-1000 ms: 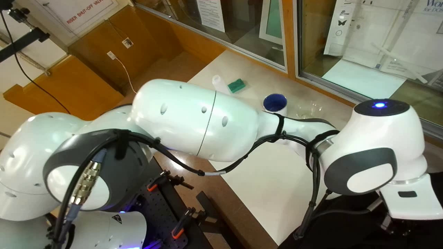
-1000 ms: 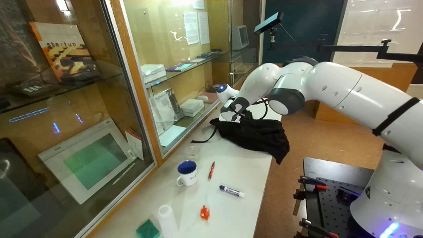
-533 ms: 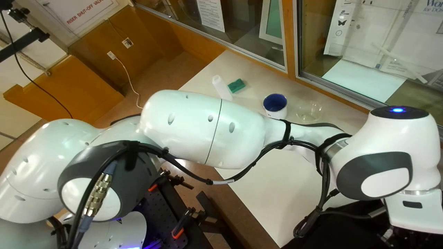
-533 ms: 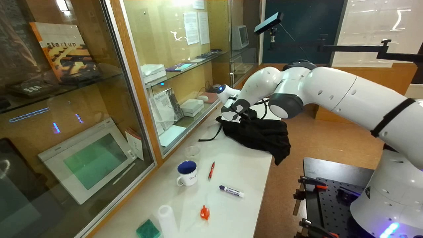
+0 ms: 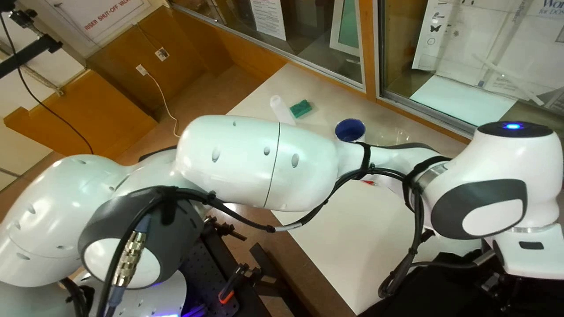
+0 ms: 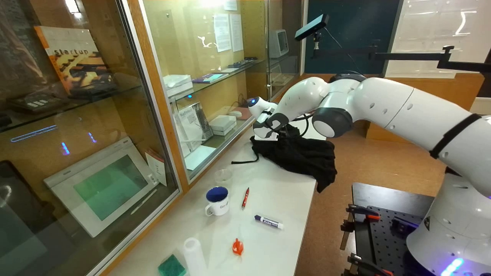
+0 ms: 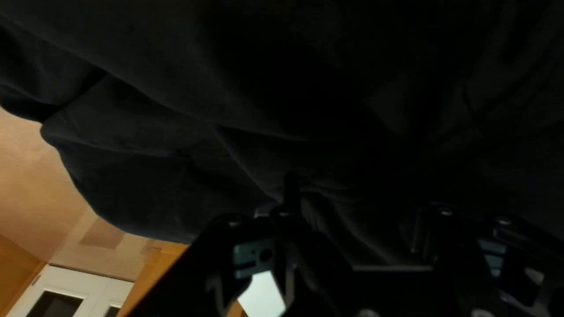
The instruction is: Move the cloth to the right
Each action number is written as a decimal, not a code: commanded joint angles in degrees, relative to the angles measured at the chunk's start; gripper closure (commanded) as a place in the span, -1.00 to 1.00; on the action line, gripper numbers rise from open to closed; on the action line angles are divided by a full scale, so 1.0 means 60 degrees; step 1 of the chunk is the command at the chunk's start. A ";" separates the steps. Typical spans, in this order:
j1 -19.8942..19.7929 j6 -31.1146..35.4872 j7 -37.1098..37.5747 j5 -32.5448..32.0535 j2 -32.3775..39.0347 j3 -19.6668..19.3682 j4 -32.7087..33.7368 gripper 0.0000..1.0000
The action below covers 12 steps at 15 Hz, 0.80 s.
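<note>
Wrist view: black cloth (image 7: 246, 101) fills nearly all of it, creased and badly lit, its edge showing at lower left. The jaws come in from the bottom — dark on dark, with folds visible between them — and I cannot tell how wide they stand or whether they grip any cloth. In an exterior view the cloth lies heaped on the far part of the counter (image 6: 276, 191), one side hanging over the long edge, and the arm (image 6: 383, 97) stretches out to it. A thin strap (image 6: 244, 162) trails from the heap towards the glass cabinet (image 6: 159, 96). Nearer the camera are a clear cup (image 6: 223, 176), a white mug (image 6: 218, 203) with a blue inside, a red pen (image 6: 245, 198), a marker (image 6: 269, 222), an orange thing (image 6: 238, 247) too small to name, a white cylinder (image 6: 194, 256) and, just beside that, a green sponge (image 6: 171, 266). In both exterior views the mug and sponge are well apart from the cloth.
</note>
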 commanded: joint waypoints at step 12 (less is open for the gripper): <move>0.0042 0.0325 -0.6380 0.0198 -0.4190 0.2505 -0.4348 -1.00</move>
